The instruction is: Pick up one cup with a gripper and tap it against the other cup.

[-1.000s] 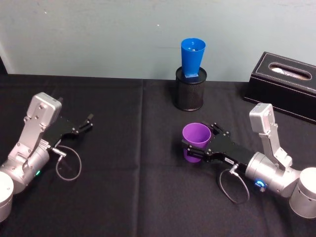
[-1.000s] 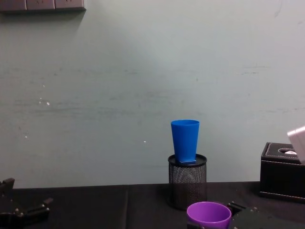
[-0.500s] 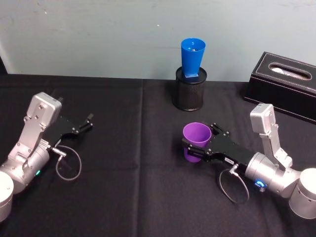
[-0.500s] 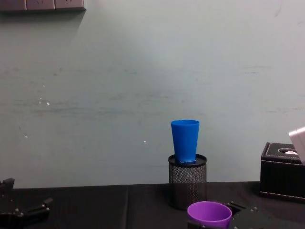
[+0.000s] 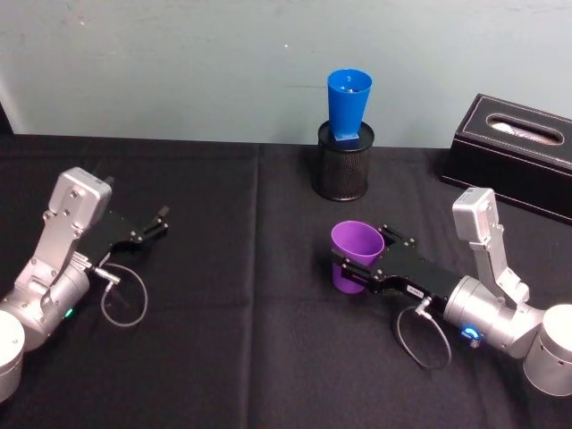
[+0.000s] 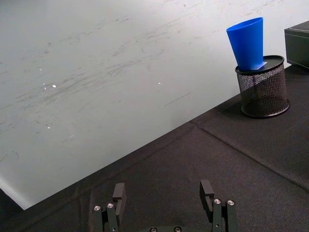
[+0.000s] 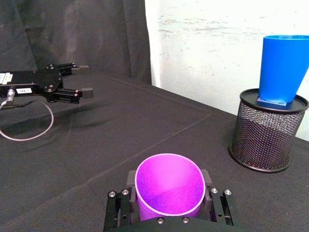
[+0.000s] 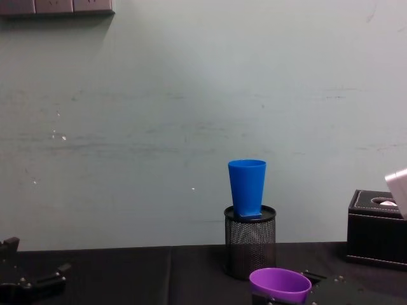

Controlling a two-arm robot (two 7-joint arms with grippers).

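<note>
Nothing legible; small white label (image 7: 15, 77) on left gripper (image 7: 89, 78) and another on right gripper (image 5: 347, 268), print on both too tiny to read

Black-clothed table (image 5: 232, 357) with mesh holder (image 5: 342, 174), tissue box (image 5: 514, 152)

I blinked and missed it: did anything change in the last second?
The right tool, clamped on the purple cup, has tipped it slightly and nudged it rightward. The blue cup on the mesh holder and the left tool stayed put.
</note>
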